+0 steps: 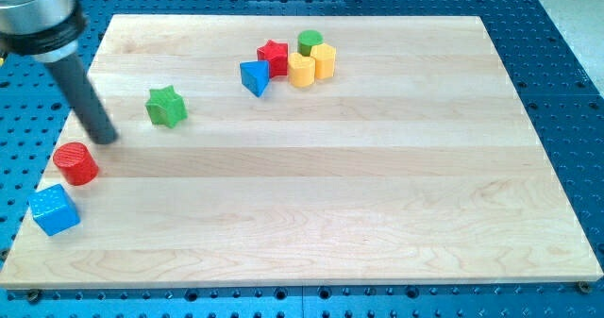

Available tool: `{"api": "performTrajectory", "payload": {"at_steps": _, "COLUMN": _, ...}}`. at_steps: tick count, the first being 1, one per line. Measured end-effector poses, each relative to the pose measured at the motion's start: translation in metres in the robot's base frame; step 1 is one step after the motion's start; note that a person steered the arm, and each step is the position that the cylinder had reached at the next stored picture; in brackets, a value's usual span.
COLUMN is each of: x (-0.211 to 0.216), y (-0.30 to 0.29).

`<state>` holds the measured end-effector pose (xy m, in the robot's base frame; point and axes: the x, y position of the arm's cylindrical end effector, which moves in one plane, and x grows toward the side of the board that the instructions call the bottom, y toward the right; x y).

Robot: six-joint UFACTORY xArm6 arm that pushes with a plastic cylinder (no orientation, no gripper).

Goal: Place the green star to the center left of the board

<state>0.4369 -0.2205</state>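
Sitting on the board [311, 224] left of the green star [166, 107], my tip [106, 137] is near it but apart, slightly lower in the view. No claw here: only a bare rod, touching no block. Star lies toward the view's right of the tip, already in the board's left part, a little above mid-height. Pushing it left and down seems to call for the tip getting round to the star's right side. Red cylinder [76, 163] and blue cube [54, 209] lie below-left of the star. Star has no clear long axis. No readable writing, as far as this view shows.
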Motion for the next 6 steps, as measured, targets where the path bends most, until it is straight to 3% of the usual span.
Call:
{"api": "performTrajectory", "payload": {"at_steps": 1, "x": -0.002, "y": 0.096}}
{"api": "performTrajectory", "payload": {"at_steps": 2, "x": -0.036, "y": 0.114}}
{"api": "performTrajectory", "payload": {"at_steps": 5, "x": -0.041, "y": 0.028}}
{"api": "performTrajectory", "payload": {"at_steps": 6, "x": -0.079, "y": 0.051}}
